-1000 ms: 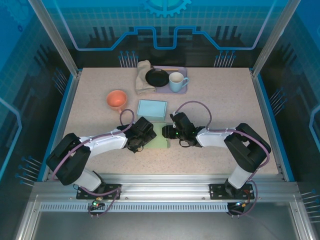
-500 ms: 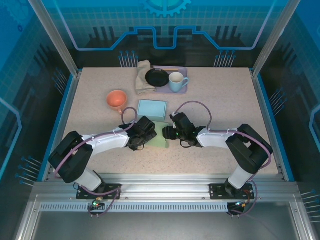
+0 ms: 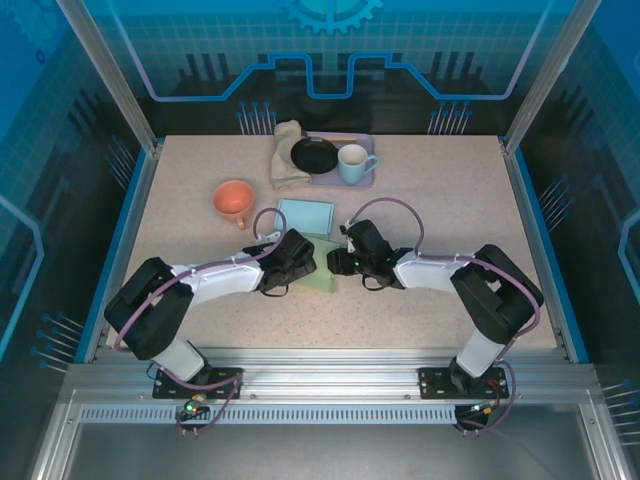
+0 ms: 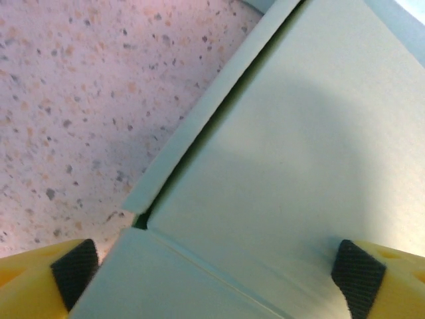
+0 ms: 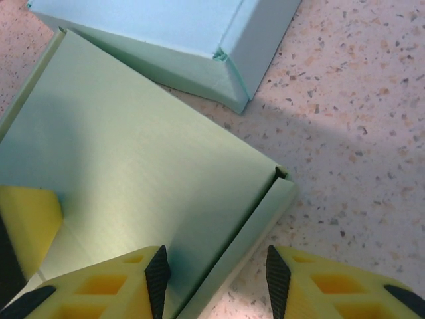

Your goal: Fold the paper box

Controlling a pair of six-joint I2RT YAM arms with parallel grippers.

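The paper box (image 3: 320, 279) is a pale green sheet lying flat on the table between my two grippers, its side flaps partly raised. My left gripper (image 3: 303, 263) is open wide over its left part. In the left wrist view the box (image 4: 265, 153) spans the gap between the black pads (image 4: 74, 264), with a creased flap along its left edge. My right gripper (image 5: 218, 279) is open astride the box's right side flap (image 5: 255, 226), one pad over the panel (image 5: 133, 153) and the other over bare table. A light blue folded box (image 3: 304, 216) sits just behind.
An orange cup (image 3: 234, 199) stands to the left of the blue box. At the back, a purple tray (image 3: 340, 182) carries a black dish (image 3: 314, 155) and a light blue mug (image 3: 353, 163), with a beige cloth (image 3: 287, 155) beside it. Glass walls surround the table.
The left gripper has moved a little toward the far side of the table, and the green box has shifted with it. The left gripper has opened slightly wider.
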